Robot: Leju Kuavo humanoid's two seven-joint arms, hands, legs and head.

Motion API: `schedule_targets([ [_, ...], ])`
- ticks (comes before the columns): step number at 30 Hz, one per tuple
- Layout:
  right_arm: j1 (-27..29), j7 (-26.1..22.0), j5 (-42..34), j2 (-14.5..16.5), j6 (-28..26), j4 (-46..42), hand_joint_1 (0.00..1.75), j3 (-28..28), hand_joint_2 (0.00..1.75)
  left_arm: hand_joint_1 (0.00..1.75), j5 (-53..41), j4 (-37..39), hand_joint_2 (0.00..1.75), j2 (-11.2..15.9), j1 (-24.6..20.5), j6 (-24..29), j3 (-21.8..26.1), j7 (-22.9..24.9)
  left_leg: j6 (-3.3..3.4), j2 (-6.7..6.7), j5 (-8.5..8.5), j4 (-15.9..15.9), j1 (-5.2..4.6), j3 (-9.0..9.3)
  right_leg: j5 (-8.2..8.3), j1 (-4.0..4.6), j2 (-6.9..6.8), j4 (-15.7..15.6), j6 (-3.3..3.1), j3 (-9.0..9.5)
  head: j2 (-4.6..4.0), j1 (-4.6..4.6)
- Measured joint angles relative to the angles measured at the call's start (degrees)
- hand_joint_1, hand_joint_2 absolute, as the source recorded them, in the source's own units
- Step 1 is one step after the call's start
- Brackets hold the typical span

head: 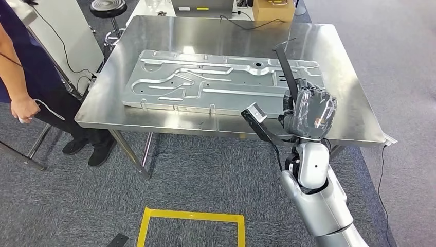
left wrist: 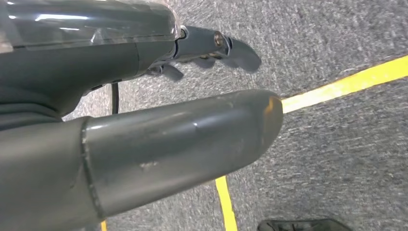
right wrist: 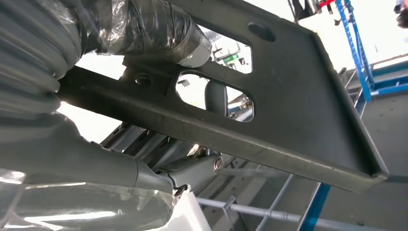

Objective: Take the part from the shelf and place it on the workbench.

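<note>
A: Item one, nearest: right hand (head: 308, 110) is clamping the dark flat slotted steel bracket (head: 286, 69) upright above the brushed steel workbench (head: 355, 110), at its near edge.

B: Left hand (left wrist: 159, 101)?

A: Hanging, fingers apart, holding nothing. Farther along the workbench, a ribbed grey stamped panel (head: 216, 80) is lying.

B: Hazard?

A: Smooth bracket risking slipping, probably striking that panel.

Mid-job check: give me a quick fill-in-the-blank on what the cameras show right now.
1. The dark bracket is held by the robot's ____ hand.
2. The large stamped panel lies flat on the steel ____.
3. The tape lines on the carpet are ____ in colour.
4. The left hand hangs over the ____.

Missing words: right; workbench; yellow; carpet
</note>
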Motion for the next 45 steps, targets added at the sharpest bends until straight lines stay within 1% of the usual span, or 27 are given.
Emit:
schedule_targets([
  [2, -0.4, 0.0, 0.0, 0.0, 0.1, 0.3, 1.75, 0.0, 1.75, 0.0, 0.0, 0.0, 0.0, 0.0, 0.0, 0.0, 0.0, 0.0, 0.77, -0.02, -0.23, -0.3, 0.16, 0.55, -1.46, -0.17, -0.02, 2.6, 0.57, -1.06, 0.0, 0.01],
  [5, -1.0, 0.0, 0.0, -0.1, 1.1, 0.9, 1.75, 0.2, 1.75, 0.0, 0.0, 0.0, 0.0, 0.0, -0.1, 0.0, -0.2, 0.0, 1.4, 0.04, -0.8, -0.3, 0.16, 1.11, -5.46, -0.31, -0.05, 13.6, 1.13, -7.58, 0.0, 0.03],
  [6, -1.0, -0.2, 0.0, -0.1, 1.6, 1.2, 1.75, 0.3, 1.75, 0.0, 0.1, 0.0, 0.0, 0.0, -0.1, 0.0, -0.2, 0.0, 1.45, 0.01, -1.03, -0.3, 0.13, 1.33, -5.63, -0.32, -0.06, 16.3, 1.17, -9.64, 0.0, 0.03],
  [7, -1.1, -0.5, 0.0, -0.2, 2.0, 1.6, 1.75, 0.5, 1.75, 0.0, 0.1, 0.0, 0.0, 0.0, 0.0, 0.0, -0.3, 0.0, 1.46, -0.07, -1.3, -0.3, 0.08, 1.66, -4.49, -0.3, -0.06, 16.7, 1.08, -10.64, 0.0, 0.03],
  [8, -1.3, -1.0, 0.0, -0.4, 2.3, 2.0, 1.75, 0.7, 1.75, 0.0, 0.2, 0.0, 0.0, 0.0, 0.0, 0.0, -0.3, 0.0, 1.42, -0.18, -1.61, -0.3, 0.01, 2.12, -2.24, -0.25, -0.06, 14.9, 0.83, -10.49, 0.0, 0.03],
  [10, -1.9, -2.4, 0.0, -0.6, 2.7, 2.6, 1.75, 0.8, 1.75, 0.0, 0.3, 0.0, 0.0, 0.0, 0.0, 0.0, -0.3, 0.0, 1.26, -0.36, -2.31, -0.4, -0.12, 3.19, 2.97, 0.03, -0.05, 7.5, -0.06, -7.98, 0.0, 0.03],
  [11, -2.2, -3.1, 0.0, -0.7, 2.9, 2.9, 1.75, 0.8, 1.75, 0.0, 0.4, 0.0, 0.0, -0.1, 0.0, -0.1, -0.4, -0.1, 1.08, -0.37, -2.61, -0.5, -0.2, 3.58, 4.53, 0.3, -0.06, 4.2, -0.55, -6.65, 0.0, 0.02],
  [12, -2.6, -3.8, 0.0, -0.7, 3.0, 3.1, 1.75, 0.9, 1.75, 0.0, 0.4, 0.0, 0.0, -0.1, 0.0, -0.1, -0.4, -0.1, 0.86, -0.35, -2.83, -0.6, -0.2, 3.76, 5.09, 0.57, -0.09, 2.1, -0.95, -5.76, 0.0, 0.02],
  [14, -3.0, -4.7, 0.0, -0.7, 3.3, 3.4, 1.75, 1.0, 1.75, 0.0, 0.5, 0.0, 0.0, -0.1, -0.1, -0.2, -0.7, -0.1, 0.3, -0.24, -3.06, -0.9, -0.15, 3.9, 4.84, 0.99, -0.11, 0.6, -1.41, -5.16, 0.0, 0.0],
  [17, -3.5, -5.3, 0.0, -0.7, 3.7, 3.9, 1.75, 1.1, 1.75, 0.0, 0.6, 0.0, 0.0, -0.1, -0.1, -0.2, -1.0, -0.2, -0.57, -0.06, -3.88, -0.3, -0.28, 4.09, 4.71, 0.39, -0.15, -1.0, -1.84, -3.75, 0.0, -0.02],
  [19, -4.2, -5.7, 0.0, -0.7, 4.1, 4.3, 1.75, 1.2, 1.75, 0.0, 0.8, 0.0, 0.0, 0.0, -0.2, -0.2, -1.1, -0.3, -1.04, 0.04, -6.18, 5.0, -0.19, 1.43, 4.54, 0.04, -0.26, -1.9, -2.18, -2.7, 0.0, -0.04],
  [21, -4.6, -6.2, 0.0, -0.7, 4.4, 4.7, 1.75, 1.3, 1.75, 0.0, 1.0, 0.0, 0.0, 0.1, -0.2, -0.2, -1.2, -0.3, -1.49, 0.07, -8.39, 12.5, -0.06, -3.3, 4.0, -0.03, -0.27, -1.9, -2.4, -2.11, 0.0, -0.05],
  [22, -4.6, -6.3, 0.0, -0.7, 4.5, 5.0, 1.75, 1.3, 1.75, 0.0, 1.0, 0.0, 0.0, 0.1, -0.1, -0.2, -1.2, -0.3, -1.68, 0.08, -8.17, 14.4, 0.01, -4.94, 3.64, -0.06, -0.25, -1.8, -2.38, -1.79, 0.0, -0.06],
  [23, -4.6, -6.5, 0.0, -0.7, 4.6, 5.3, 1.75, 1.3, 1.75, 0.0, 1.0, 0.0, 0.0, 0.2, -0.1, -0.2, -1.2, -0.3, -1.85, 0.09, -6.68, 14.2, 0.11, -5.55, 3.24, -0.11, -0.21, -1.7, -2.29, -1.41, 0.0, -0.05],
  [25, -4.9, -6.7, 0.0, -0.7, 4.9, 5.7, 1.75, 1.3, 1.75, 0.0, 1.1, 0.0, 0.0, 0.3, 0.0, -0.2, -1.2, -0.3, -2.05, 0.19, -1.48, 7.9, 0.37, -3.93, 2.22, -0.21, -0.15, -1.1, -1.92, -0.65, 0.0, -0.05],
  [26, -5.2, -6.8, 0.0, -0.7, 5.0, 5.9, 1.75, 1.3, 1.75, 0.0, 1.1, 0.0, 0.0, 0.3, 0.0, -0.2, -1.3, -0.3, -2.09, 0.24, 0.39, 4.4, 0.36, -2.59, 1.66, -0.14, -0.09, -0.7, -1.61, -0.48, 0.0, -0.07],
  [27, -5.5, -6.9, 0.0, -0.6, 5.2, 6.0, 1.75, 1.3, 1.75, 0.0, 1.1, 0.0, 0.0, 0.4, -0.1, -0.2, -1.3, -0.3, -1.89, 0.25, 1.27, 1.8, 0.33, -1.56, 1.21, -0.06, -0.04, -0.3, -1.31, -0.5, 0.0, -0.05],
  [31, -6.5, -7.2, 0.0, -0.6, 5.6, 6.6, 1.75, 1.3, 1.75, 0.0, 1.1, 0.0, 0.0, 0.4, -0.2, -0.3, -1.3, -0.3, -0.39, 0.06, 0.55, -0.2, 0.18, -0.63, 0.4, 0.02, -0.02, 0.1, -0.17, -0.66, 0.0, -0.05],
  [33, -7.1, -7.3, 0.0, -0.6, 5.9, 6.8, 1.75, 1.3, 1.75, 0.0, 1.1, 0.0, 0.0, 0.4, -0.2, -0.3, -1.3, -0.3, 0.39, 0.02, 0.33, -0.5, 0.35, -0.01, -1.03, -0.15, -0.05, 2.7, 0.45, -1.79, 0.0, -0.02],
  [36, -7.8, -7.7, -0.1, -0.6, 6.6, 7.5, 1.75, 1.3, 1.75, 0.0, 1.1, 0.0, 0.0, 0.4, -0.3, -0.3, -1.4, -0.3, 0.99, 0.04, -0.38, -0.6, 0.37, 0.79, -4.66, -0.34, -0.07, 13.7, 1.01, -8.36, 0.0, -0.01],
  [37, -7.9, -7.8, -0.2, -0.6, 6.8, 7.8, 1.75, 1.3, 1.75, 0.0, 1.1, 0.0, 0.0, 0.4, -0.3, -0.4, -1.4, -0.3, 1.03, -0.01, -0.69, -0.6, 0.35, 1.14, -4.71, -0.39, -0.07, 16.2, 1.05, -10.37, 0.0, -0.01],
  [38, -7.9, -7.9, -0.2, -0.6, 7.0, 8.1, 1.75, 1.3, 1.75, 0.0, 1.1, 0.0, 0.0, 0.4, -0.3, -0.4, -1.4, -0.3, 1.03, -0.1, -1.04, -0.6, 0.32, 1.6, -3.39, -0.41, -0.07, 16.4, 0.97, -11.3, 0.0, -0.01],
  [39, -7.9, -8.0, -0.3, -0.6, 7.1, 8.4, 1.75, 1.3, 1.75, 0.0, 1.1, 0.0, 0.0, 0.4, -0.3, -0.4, -1.4, -0.3, 0.98, -0.23, -1.43, -0.6, 0.29, 2.17, -0.96, -0.41, -0.07, 14.4, 0.75, -11.09, 0.0, -0.01],
  [41, -8.3, -8.1, -0.3, -0.7, 7.2, 8.8, 1.75, 1.3, 1.75, 0.0, 1.1, 0.0, 0.0, 0.4, -0.3, -0.5, -1.4, -0.2, 0.74, -0.43, -2.29, -0.7, 0.18, 3.38, 4.53, -0.11, -0.06, 6.7, -0.1, -8.52, 0.0, -0.02],
  [42, -8.5, -8.1, -0.3, -0.7, 7.2, 8.9, 1.75, 1.3, 1.75, 0.0, 1.1, 0.0, 0.0, 0.3, -0.3, -0.5, -1.4, -0.2, 0.52, -0.47, -2.64, -0.7, 0.13, 3.78, 5.99, 0.15, -0.08, 3.6, -0.55, -7.26, 0.0, -0.01],
  [43, -8.7, -8.1, -0.3, -0.7, 7.2, 9.0, 1.75, 1.3, 1.75, 0.0, 1.1, 0.0, 0.0, 0.3, -0.3, -0.5, -1.4, -0.2, 0.26, -0.45, -2.92, -0.8, 0.11, 3.97, 6.39, 0.4, -0.09, 1.6, -0.91, -6.46, 0.0, -0.02],
  [45, -9.0, -8.2, -0.3, -0.6, 7.2, 9.1, 1.75, 1.3, 1.75, 0.0, 1.1, 0.0, 0.0, 0.3, -0.4, -0.5, -1.4, -0.2, -0.33, -0.37, -3.25, -1.2, 0.11, 4.21, 5.64, 0.64, -0.05, 0.5, -1.33, -5.9, 0.0, -0.03],
])
